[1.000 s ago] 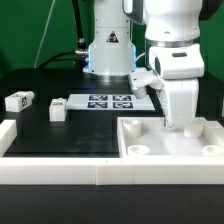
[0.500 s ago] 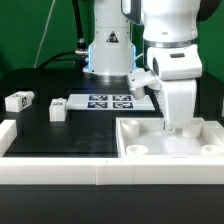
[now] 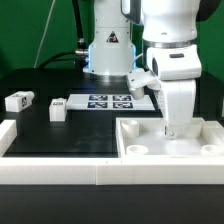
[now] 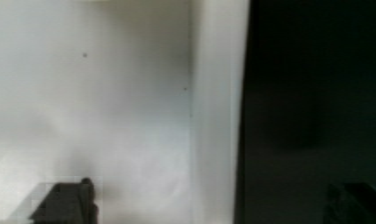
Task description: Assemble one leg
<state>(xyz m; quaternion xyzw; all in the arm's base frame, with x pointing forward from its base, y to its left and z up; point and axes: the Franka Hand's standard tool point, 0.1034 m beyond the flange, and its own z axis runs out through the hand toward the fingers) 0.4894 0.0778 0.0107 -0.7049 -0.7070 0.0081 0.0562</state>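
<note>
Two small white legs with black-and-white tags lie on the black table at the exterior view's left, one [image 3: 18,100] farther left and one [image 3: 57,108] nearer the marker board. My gripper [image 3: 171,130] is far from both. It hangs low over the large white tray-like part [image 3: 205,125] at the right, fingers down by its far wall. In the wrist view the gripper [image 4: 211,205] is open and empty. One dark finger [image 4: 64,202] is over the white part [image 4: 114,90], the other over the black table.
The marker board [image 3: 108,101] lies flat in the middle, in front of the robot base. A long white raised border [image 3: 60,172] runs along the front and up the left side. The tray part has round corner sockets [image 3: 137,148].
The gripper has opened. The legs and the tray have not moved.
</note>
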